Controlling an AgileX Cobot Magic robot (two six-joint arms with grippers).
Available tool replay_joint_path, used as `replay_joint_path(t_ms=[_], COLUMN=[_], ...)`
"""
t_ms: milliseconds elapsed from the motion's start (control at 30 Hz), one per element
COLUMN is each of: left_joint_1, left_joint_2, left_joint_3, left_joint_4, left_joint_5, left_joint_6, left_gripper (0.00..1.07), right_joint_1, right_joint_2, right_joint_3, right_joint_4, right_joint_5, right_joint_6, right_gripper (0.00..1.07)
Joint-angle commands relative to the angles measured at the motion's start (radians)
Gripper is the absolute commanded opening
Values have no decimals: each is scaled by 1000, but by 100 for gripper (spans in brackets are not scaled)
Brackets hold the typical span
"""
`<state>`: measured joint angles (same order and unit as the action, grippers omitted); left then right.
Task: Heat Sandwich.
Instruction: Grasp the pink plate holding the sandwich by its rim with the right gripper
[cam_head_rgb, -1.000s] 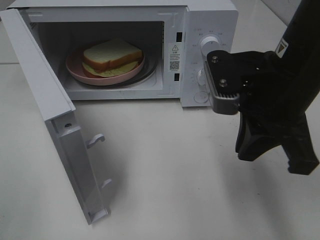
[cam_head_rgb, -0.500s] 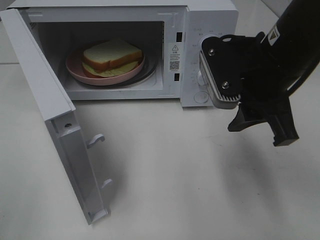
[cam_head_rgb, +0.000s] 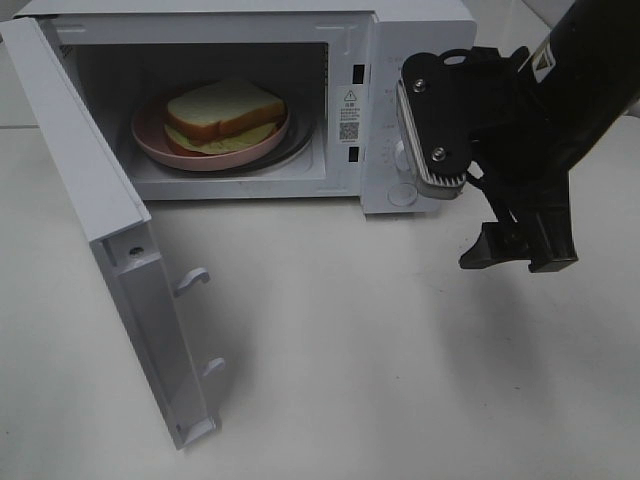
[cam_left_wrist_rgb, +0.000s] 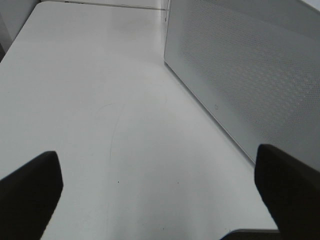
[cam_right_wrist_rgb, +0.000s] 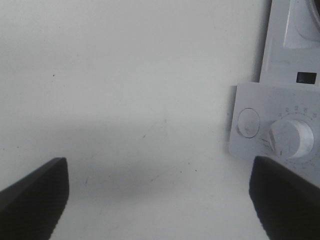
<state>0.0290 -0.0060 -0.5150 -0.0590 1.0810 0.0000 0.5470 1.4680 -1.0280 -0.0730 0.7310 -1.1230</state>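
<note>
Off to the left, the left gripper (cam_left_wrist_rgb: 160, 200) hangs over the table (cam_left_wrist_rgb: 100, 100) beside a perforated white panel (cam_left_wrist_rgb: 240, 75), jaws wide and empty. Next, the microwave (cam_head_rgb: 420, 30) has its door (cam_head_rgb: 110, 230) open. Inside, the sandwich (cam_head_rgb: 225, 108) sits on a pink plate (cam_head_rgb: 200, 155). Further right, the right gripper (cam_head_rgb: 520, 252) hovers near the control knob (cam_right_wrist_rgb: 290, 140), jaws spread wide, holding nothing.

The microwave (cam_head_rgb: 440, 40) stood at the back of the surface (cam_head_rgb: 330, 350), with its door (cam_head_rgb: 90, 190) swung open on the left and reaching forward. Inside the cavity, toward its left, the sandwich (cam_head_rgb: 222, 108) lay on the plate (cam_head_rgb: 160, 148). The right end effector (cam_head_rgb: 518, 248) hung above the surface just in front of the control panel (cam_head_rgb: 385, 110) at the microwave's right end, while the left end effector (cam_left_wrist_rgb: 160, 200) was over the surface beside the microwave's outer wall.
</note>
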Motion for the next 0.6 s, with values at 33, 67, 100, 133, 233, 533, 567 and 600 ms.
replay_joint_path(t_ms=[33,67,100,133,233,533,567,600], left_joint_1=[2,2,2,2,2,2,2,2], left_joint_2=[-5,-5,-5,-5,-5,-5,-5,-5], left_joint_3=[2,2,2,2,2,2,2,2], left_joint_4=[-8,-8,-8,-8,-8,-8,-8,-8], left_joint_5=[-13,-13,-13,-13,-13,-13,-13,-13], left_joint_6=[0,0,0,0,0,0,0,0], left_gripper=[99,99,99,99,99,99,99,99], right_joint_1=[31,39,39,41,50,85,85,85], right_joint_2=[14,22,22,27,65,154,154,167], right_joint_3=[-3,-3,-3,-3,-4,-78,-78,-91], right_joint_4=[-75,-84,-84,-90,-95,-92,-92,-95], right_joint_5=[-32,-46,-46,-60,-108,-162,-162,-165], right_joint_6=[-6,-8,-8,-8,-8,-16,-16,-21], right_gripper=[93,93,93,93,92,89,89,89])
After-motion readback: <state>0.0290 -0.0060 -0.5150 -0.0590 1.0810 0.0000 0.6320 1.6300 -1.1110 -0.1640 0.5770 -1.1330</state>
